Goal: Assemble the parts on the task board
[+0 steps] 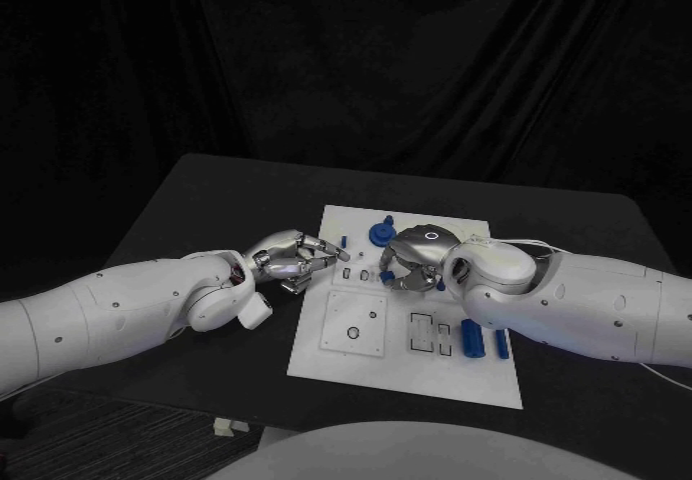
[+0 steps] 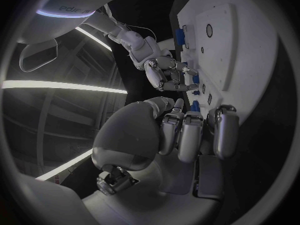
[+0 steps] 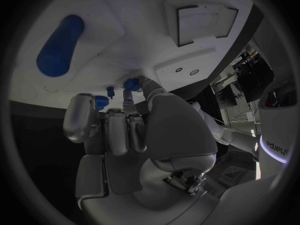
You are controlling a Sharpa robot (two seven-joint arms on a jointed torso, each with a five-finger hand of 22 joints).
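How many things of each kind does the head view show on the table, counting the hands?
Task board: 1
Blue parts that can be told apart: 6
Hands: 2, left hand and right hand
Total: 9, not counting any part hidden under the hands.

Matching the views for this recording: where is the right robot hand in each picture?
Head view: the right robot hand hovers over the far half of the task board, at the end of the arm coming in from the right edge.
Left wrist view: the right robot hand lies beyond the fingertips of the left robot hand, at the board's edge.
Right wrist view: the right robot hand fills the circle's middle.
Shared landmark: the white task board.
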